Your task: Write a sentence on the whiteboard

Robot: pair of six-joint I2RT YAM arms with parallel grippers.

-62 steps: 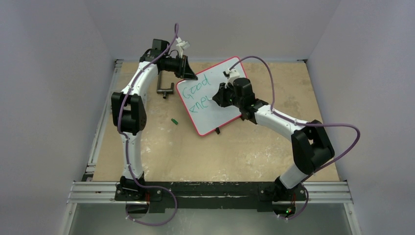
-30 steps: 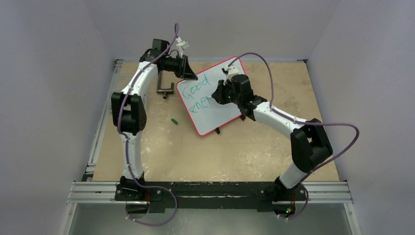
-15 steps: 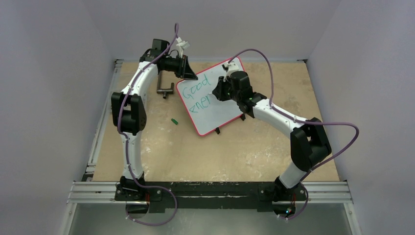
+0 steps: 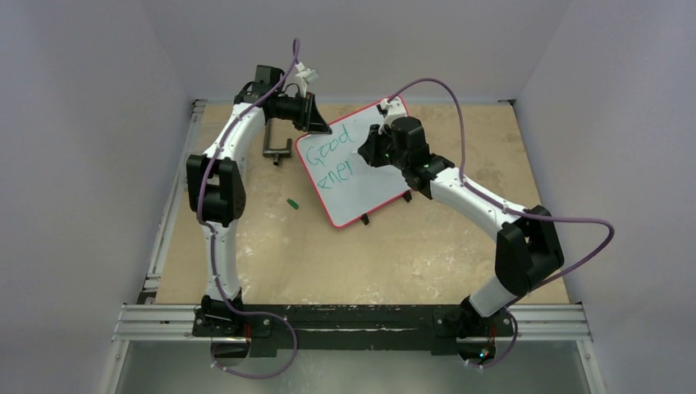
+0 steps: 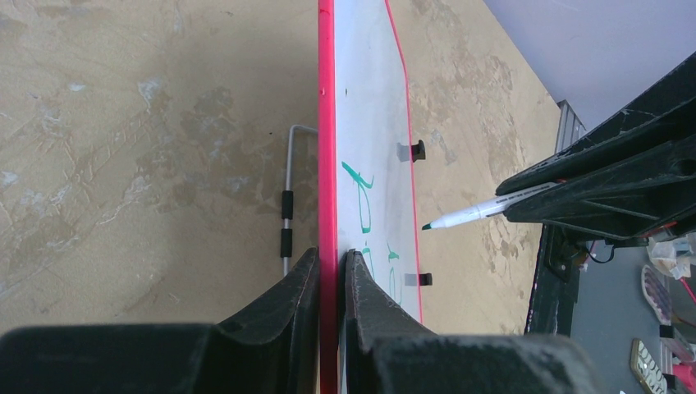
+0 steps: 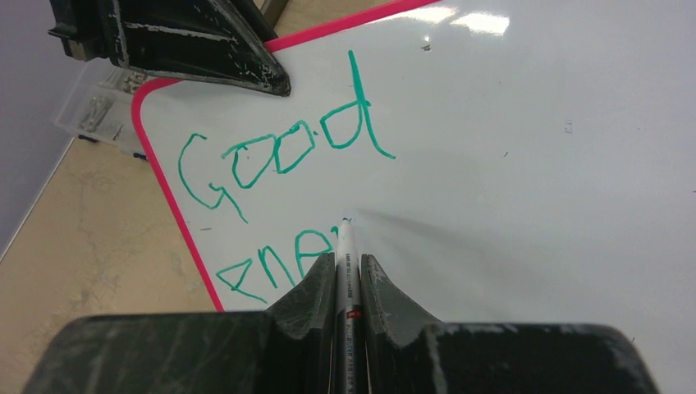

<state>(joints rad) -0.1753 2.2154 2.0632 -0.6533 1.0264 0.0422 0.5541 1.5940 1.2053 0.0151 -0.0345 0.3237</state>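
The whiteboard [image 4: 369,185], white with a red frame, stands tilted at the back of the table. My left gripper [image 4: 320,125] is shut on its upper left edge; the left wrist view shows the red frame [image 5: 327,123] pinched between both fingers. The sentence [image 4: 327,162] reads "Good" [image 6: 279,156] with "ener" [image 6: 271,267] below it, in green. My right gripper [image 6: 346,258] is shut on a white marker [image 6: 345,246] with a green tip. That tip sits just right of the last letter. Whether it touches the board I cannot tell.
A green marker cap [image 4: 291,202] lies on the table left of the board. A metal bracket [image 4: 277,150] sits behind the board's left side. Two black clip feet [image 4: 365,219] stick out at the board's lower edge. A clear parts box [image 6: 98,111] shows beyond the board.
The right wrist has shifted a little up and right along the second line, and its elbow has swung outward to the right. The second line shows no new letter. The left arm has held still.
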